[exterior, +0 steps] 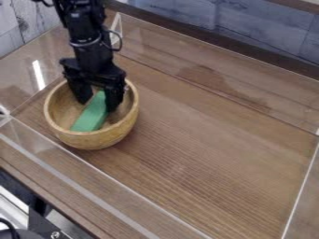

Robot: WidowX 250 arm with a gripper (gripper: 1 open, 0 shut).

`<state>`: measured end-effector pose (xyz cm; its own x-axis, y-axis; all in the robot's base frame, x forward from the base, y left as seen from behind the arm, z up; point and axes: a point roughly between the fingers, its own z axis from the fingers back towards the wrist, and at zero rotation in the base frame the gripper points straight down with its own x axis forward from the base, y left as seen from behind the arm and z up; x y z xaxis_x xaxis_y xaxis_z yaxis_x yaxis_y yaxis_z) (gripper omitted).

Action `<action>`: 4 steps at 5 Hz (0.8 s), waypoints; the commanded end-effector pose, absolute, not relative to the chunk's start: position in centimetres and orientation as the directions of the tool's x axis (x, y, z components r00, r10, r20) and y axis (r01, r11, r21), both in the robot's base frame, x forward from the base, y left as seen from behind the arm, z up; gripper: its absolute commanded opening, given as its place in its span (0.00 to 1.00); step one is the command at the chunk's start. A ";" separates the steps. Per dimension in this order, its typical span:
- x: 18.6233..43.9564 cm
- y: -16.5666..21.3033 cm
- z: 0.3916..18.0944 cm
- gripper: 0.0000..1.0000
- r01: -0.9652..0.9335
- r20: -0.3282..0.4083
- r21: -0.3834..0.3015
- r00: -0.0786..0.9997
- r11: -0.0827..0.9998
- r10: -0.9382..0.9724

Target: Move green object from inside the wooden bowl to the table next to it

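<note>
The jaws stand spread, pointing straight down into the bowl (90, 119), 1 finger on each side of the upper end of the block (90, 117); whether either finger touches it cannot be told. The gripper (95, 96) pinches nothing yet.

The block lies slanted inside the bowl, its upper end toward the far rim and its lower end toward the near wall. It looks light, stiff and matte, so probably not slippery and not fragile. I judge the best hold is across its 2 long sides near the upper end, where the jaws already straddle it.

The block's top end is partly hidden behind the fingers. The arm is cut off at the top edge. The bare counter (212, 121) beside the bowl is partly washed by glare off the clear walls.
</note>
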<state>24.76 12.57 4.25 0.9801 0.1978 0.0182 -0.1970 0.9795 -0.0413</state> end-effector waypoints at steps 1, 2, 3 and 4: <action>25.9 14.1 6.4 1.00 -0.222 0.070 -0.032 0.972 0.975 0.224; 26.3 15.4 7.0 1.00 -0.269 0.068 -0.035 0.960 0.963 0.271; 26.9 16.3 7.2 1.00 -0.303 0.060 -0.036 0.951 0.952 0.305; 27.6 17.2 7.5 1.00 -0.347 0.049 -0.035 0.936 0.937 0.349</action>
